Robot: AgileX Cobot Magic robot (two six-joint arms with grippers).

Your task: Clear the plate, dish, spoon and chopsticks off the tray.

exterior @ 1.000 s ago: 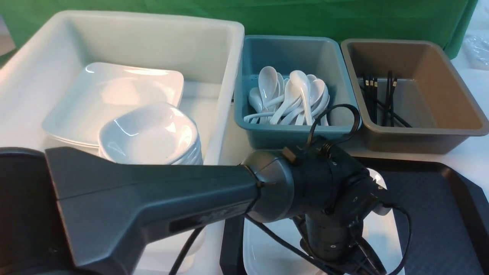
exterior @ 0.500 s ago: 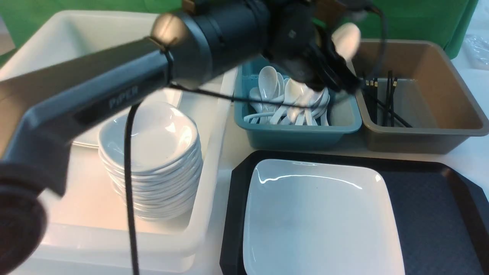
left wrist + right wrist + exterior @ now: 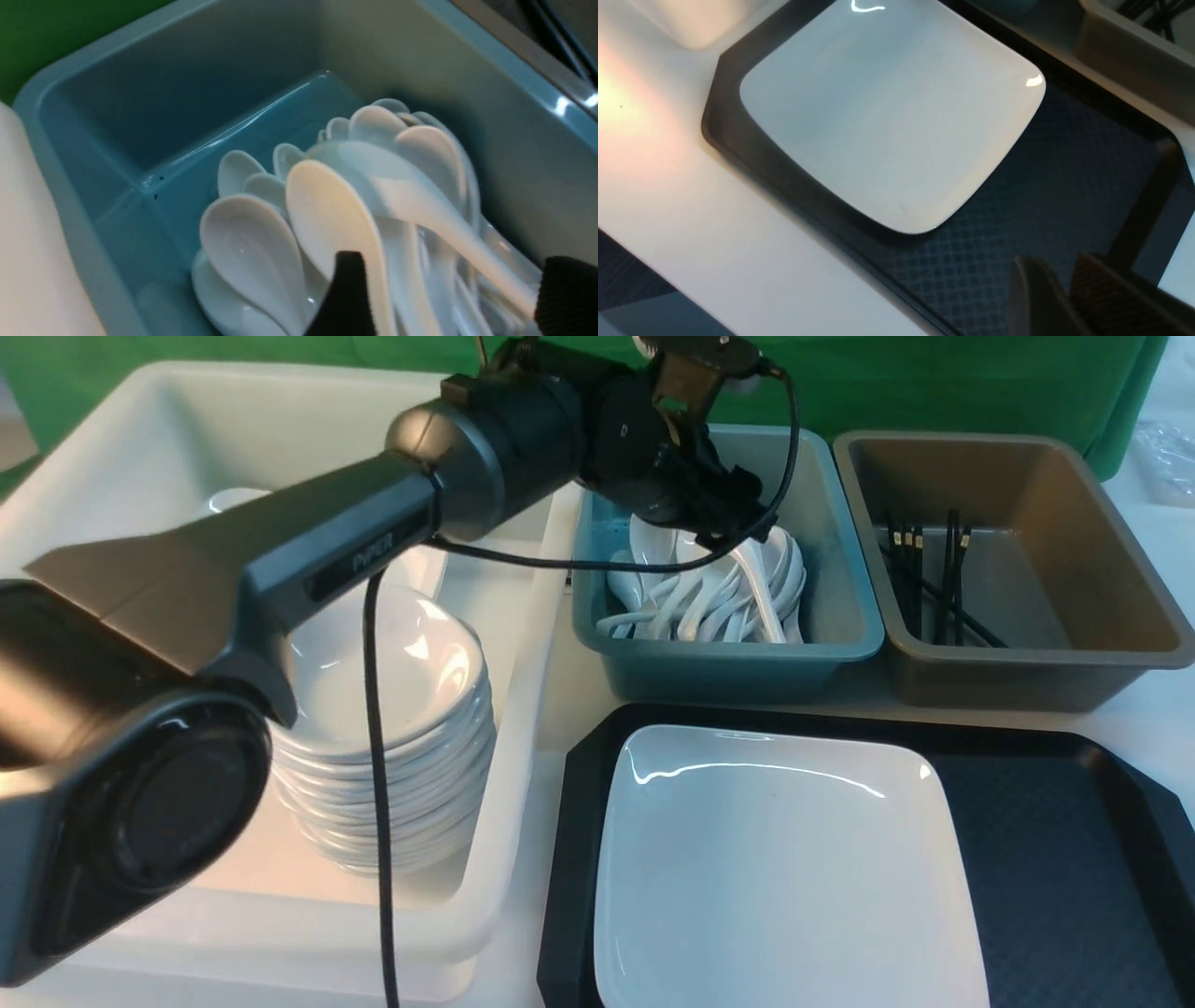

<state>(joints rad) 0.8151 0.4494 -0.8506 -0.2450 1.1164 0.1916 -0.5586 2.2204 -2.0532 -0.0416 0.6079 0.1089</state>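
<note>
Because the plate [image 3: 784,868], seen on the tray [image 3: 1055,859], is slippery and breakable, its edge should be gripped. The left end effector [image 3: 455,280] is spread wide; the right end effector [image 3: 1057,284] is seen narrow, empty.

White plate [image 3: 784,868] flat on black tray [image 3: 1055,859]

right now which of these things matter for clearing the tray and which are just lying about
Job in hand: plate on the tray; left pincer, open over the teal bin.

Just lying about: piled spoons; chopsticks in the brown bin; bowl stack in the white tub; green cloth.
</note>
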